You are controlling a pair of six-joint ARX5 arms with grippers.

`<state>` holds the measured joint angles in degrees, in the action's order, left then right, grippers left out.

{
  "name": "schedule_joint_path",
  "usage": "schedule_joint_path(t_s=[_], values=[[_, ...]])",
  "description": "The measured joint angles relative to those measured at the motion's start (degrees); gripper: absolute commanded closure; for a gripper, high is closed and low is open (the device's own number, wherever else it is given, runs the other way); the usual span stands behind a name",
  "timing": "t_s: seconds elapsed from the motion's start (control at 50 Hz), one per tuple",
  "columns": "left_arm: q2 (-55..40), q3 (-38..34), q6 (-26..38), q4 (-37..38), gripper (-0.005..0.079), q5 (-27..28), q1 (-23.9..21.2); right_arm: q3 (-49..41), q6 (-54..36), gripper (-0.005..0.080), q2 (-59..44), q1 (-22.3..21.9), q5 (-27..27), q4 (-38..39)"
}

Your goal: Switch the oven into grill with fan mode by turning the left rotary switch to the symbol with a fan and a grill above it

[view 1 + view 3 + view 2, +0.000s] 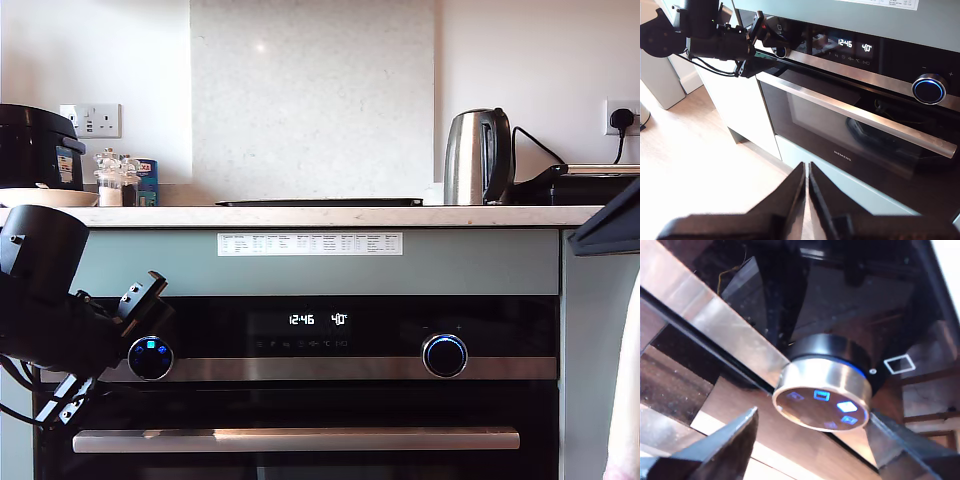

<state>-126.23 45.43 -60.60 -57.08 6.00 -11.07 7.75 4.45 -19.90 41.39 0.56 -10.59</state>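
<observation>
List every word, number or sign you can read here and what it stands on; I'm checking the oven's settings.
"12:46": oven display, also in the second wrist view.
"40°": same display, beside the clock.
"SIEMENS": oven door glass.
Lit blue icons on the left rotary switch: shapes show, meanings unreadable.
Small symbols under the clock: too small.
White label strip above the oven: print too small.

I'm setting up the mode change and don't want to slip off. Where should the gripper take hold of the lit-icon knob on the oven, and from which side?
Grip the left rotary switch by its chrome rim, not its flat icon face. Come straight on from the front of the oven: the knob stands proud of the glass as a short cylinder, so fingers can close on opposite sides. My first gripper already straddles it, jaws open.
</observation>
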Motion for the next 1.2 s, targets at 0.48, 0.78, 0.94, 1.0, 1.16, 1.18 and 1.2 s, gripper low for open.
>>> schedule_joint_path(t_s=[0.48, 0.78, 0.94, 1.0, 1.16, 1.18, 1.2], values=[[0.0, 0.0, -0.5, -2.1, 0.0145, -0.1, 0.1, 0.0, 0.0, 0.0764, 0.0, 0.0, 0.0, 0.0], [0.0, 0.0, 0.0, -2.1, 0.0145, -0.9, 0.1, 0.0, 0.0, 0.0765, 0.0, 0.0, 0.0, 0.0], [0.0, 0.0, 1.2, -2.0, 0.0145, -1.0, 0.1, 0.0, 0.1, 0.0765, 0.0, 0.0, 0.0, 0.0], [0.0, 0.0, 1.8, -2.0, 0.0145, -1.1, 0.1, 0.0, 0.1, 0.0765, 0.0, 0.0, 0.0, 0.0], [0.0, 0.1, 4.9, -2.1, 0.0145, -1.0, 0.1, 0.0, 0.2, 0.0765, 0.0, 0.0, 0.0, 0.0], [0.0, 0.1, 5.2, -2.1, 0.0145, -1.0, 0.1, 0.0, 0.2, 0.0765, 0.0, 0.0, 0.0, 0.0], [0.0, 0.1, 5.6, -2.1, 0.0145, -1.0, 0.1, 0.0, 0.2, 0.0765, 0.0, 0.0, 0.0, 0.0]])
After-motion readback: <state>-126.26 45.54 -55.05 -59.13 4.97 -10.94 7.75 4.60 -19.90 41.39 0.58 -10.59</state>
